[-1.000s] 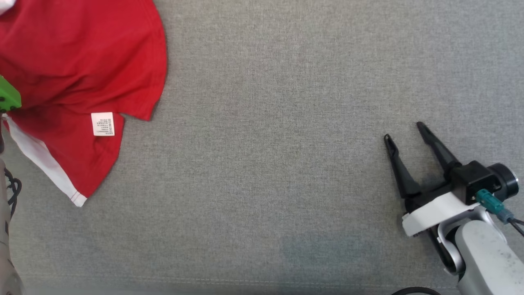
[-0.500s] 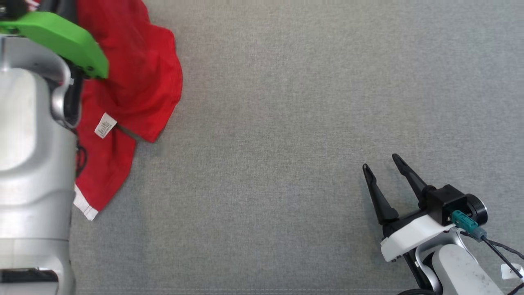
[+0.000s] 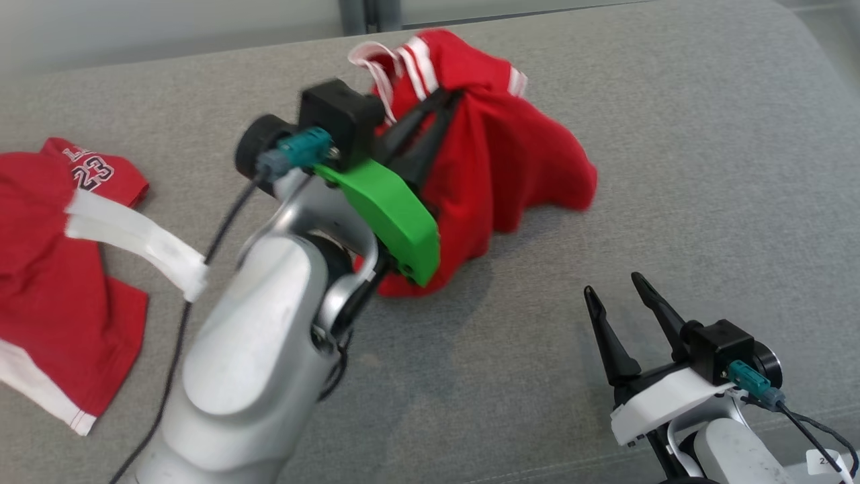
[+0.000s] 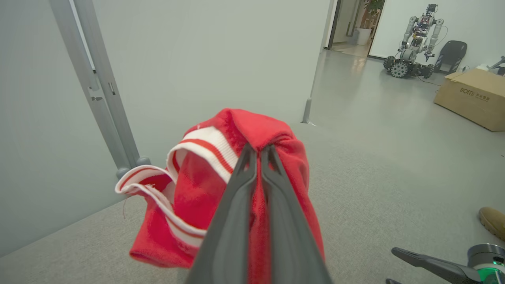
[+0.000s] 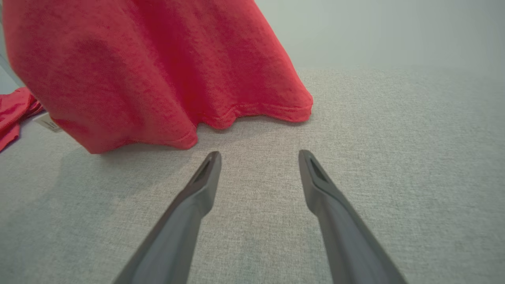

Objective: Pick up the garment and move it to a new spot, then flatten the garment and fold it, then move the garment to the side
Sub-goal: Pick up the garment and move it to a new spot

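While the red garment hangs bunched from the left hand, the head view indicates that the pick-up is done and the transfer is under way. That hand is pinched shut on cloth near the striped trim, and the lower folds reach down to the grey upholstered surface. The right hand sits at lower right, fingers spread wide and holding nothing, well apart from the garment. A second red garment lies at the left. The left wrist view shows fabric clamped between the closed fingers. The right wrist view shows the spread fingers over bare surface, with the garment's hem just beyond them. By this evidence, set-down, flattening, folding and moving aside are not yet done.
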